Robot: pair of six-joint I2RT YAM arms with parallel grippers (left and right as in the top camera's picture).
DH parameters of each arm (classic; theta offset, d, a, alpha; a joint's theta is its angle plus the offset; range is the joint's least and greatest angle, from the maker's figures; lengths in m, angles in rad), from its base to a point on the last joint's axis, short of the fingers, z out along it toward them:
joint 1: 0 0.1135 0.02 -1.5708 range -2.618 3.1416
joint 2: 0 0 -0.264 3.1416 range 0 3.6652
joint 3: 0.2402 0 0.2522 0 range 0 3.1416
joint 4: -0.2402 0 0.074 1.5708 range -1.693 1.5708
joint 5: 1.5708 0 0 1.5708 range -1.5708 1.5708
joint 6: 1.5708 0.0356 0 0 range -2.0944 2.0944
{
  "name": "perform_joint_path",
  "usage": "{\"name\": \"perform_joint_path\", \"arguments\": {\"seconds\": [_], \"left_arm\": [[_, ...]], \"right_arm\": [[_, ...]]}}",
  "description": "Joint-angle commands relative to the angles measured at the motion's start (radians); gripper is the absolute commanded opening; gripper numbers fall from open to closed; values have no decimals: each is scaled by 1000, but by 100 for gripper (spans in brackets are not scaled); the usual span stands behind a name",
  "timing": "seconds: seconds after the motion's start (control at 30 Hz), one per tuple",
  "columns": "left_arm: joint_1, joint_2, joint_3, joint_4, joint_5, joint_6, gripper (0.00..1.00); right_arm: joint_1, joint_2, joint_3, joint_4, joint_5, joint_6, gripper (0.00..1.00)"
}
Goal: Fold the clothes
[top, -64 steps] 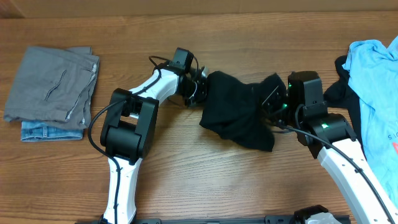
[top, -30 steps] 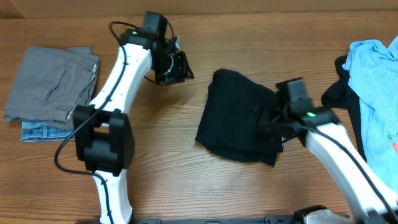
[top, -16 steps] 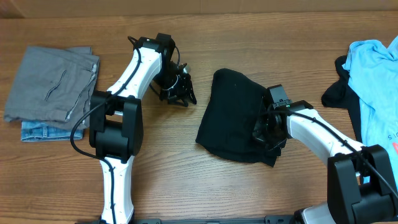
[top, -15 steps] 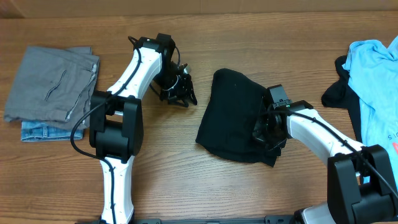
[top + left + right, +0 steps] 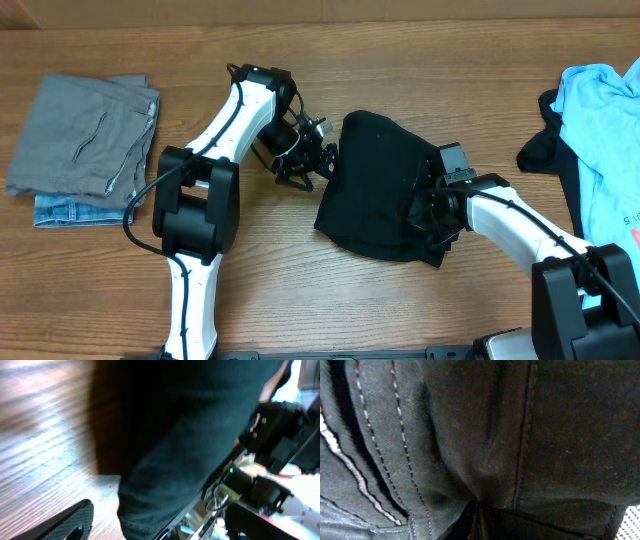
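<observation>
Bright and even from above in the overhead view, with soft, short shadows beside the 2 arms on the wooden surface (image 5: 300, 290). Sharp across the frame, yet almost featureless within the black garment (image 5: 375, 190). Heavily smeared at the left wrist: wood grain streaked, pale sheen at upper left, background gear blurred. Dim but crisp at the right wrist: stitching clear, deep shadow in the folds, softer toward the lower edge.

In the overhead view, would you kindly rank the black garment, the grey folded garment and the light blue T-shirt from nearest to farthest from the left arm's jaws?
1. black garment: mid-table, close by on the right.
2. grey folded garment: at the table's left end.
3. light blue T-shirt: at the far right edge, clearly farthest.
</observation>
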Motion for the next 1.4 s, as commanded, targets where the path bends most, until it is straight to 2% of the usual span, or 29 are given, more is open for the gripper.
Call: {"name": "perform_joint_path", "arguments": {"seconds": [0.0, 0.2, 0.33, 0.4, 0.5, 0.57, 0.63, 0.83, 1.0, 1.1, 1.13, 1.17, 1.23, 1.37], "left_arm": [[-29, 6, -31, -6, 47, 89, 91], [-88, 6, -109, 63, 36, 88, 91], [-126, 6, -145, 124, 8, 56, 83], [-137, 6, -145, 124, 10, 46, 68], [-142, 5, -145, 122, 13, 39, 36], [-142, 5, -145, 108, 14, 39, 22], [-139, 2, -144, 78, 17, 39, 13], [-137, -78, -113, 51, -19, 23, 4], [-137, -171, 10, 21, -288, -99, 4], [-137, -202, 95, -22, -444, -138, 4], [-138, -210, 124, -41, -514, -137, 4], [-138, -213, 140, -51, -565, -136, 4], [-140, -214, 163, -66, -661, -101, 4], [-155, -214, 163, -65, -760, -39, 4]], "right_arm": [[11, 87, -79, 0, -9, 3, 4], [11, 87, -79, 0, -13, 3, 4], [11, 87, -79, 0, -13, 3, 4], [11, 87, -79, -2, -13, 3, 4], [11, 87, -79, -1, -13, 3, 4], [11, 87, -79, -2, -13, 3, 4], [11, 87, -79, -1, -13, 3, 4], [3, 39, 4, -75, -13, 2, 4], [-36, -76, 161, -220, -8, -1, 4], [-82, -131, 256, -313, -4, -2, 13], [-104, -146, 284, -346, 3, -4, 24], [-122, -158, 301, -366, 8, -11, 31], [-166, -177, 312, -386, 10, -44, 32], [-223, -180, 312, -401, 10, -89, 32]]}}
